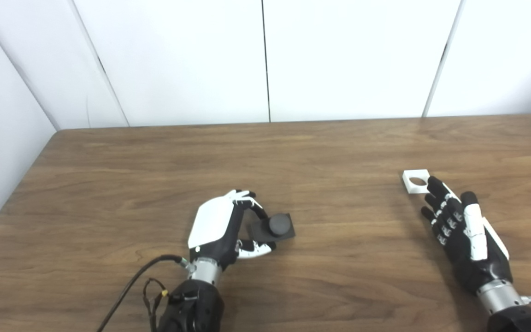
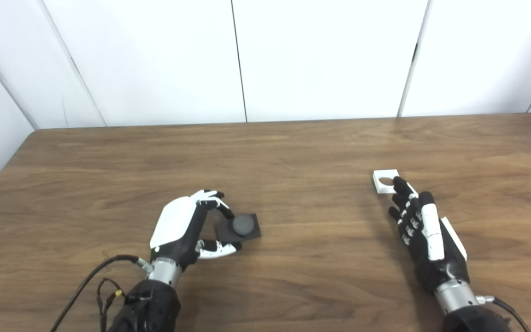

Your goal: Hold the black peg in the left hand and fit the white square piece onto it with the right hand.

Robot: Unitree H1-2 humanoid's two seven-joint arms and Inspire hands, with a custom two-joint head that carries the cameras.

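Observation:
The black peg (image 1: 279, 224), a short round post on a square black base, sits low at the table's middle. My left hand (image 1: 221, 226) curls around its left side, fingers (image 1: 258, 211) against the post and thumb at the base's near edge, pinching it. The white square piece (image 1: 416, 180) with a round hole lies flat on the table at the right. My right hand (image 1: 459, 226) is open, fingers stretched out flat, with one fingertip overlapping the piece's near right corner. The same layout shows in the right eye view, with the peg (image 2: 242, 226) and the white piece (image 2: 385, 180).
The wooden table (image 1: 155, 175) runs to a white panelled wall at the back, and its left edge drops off beside a white side wall. A black cable (image 1: 132, 286) trails from my left forearm over the table's near edge.

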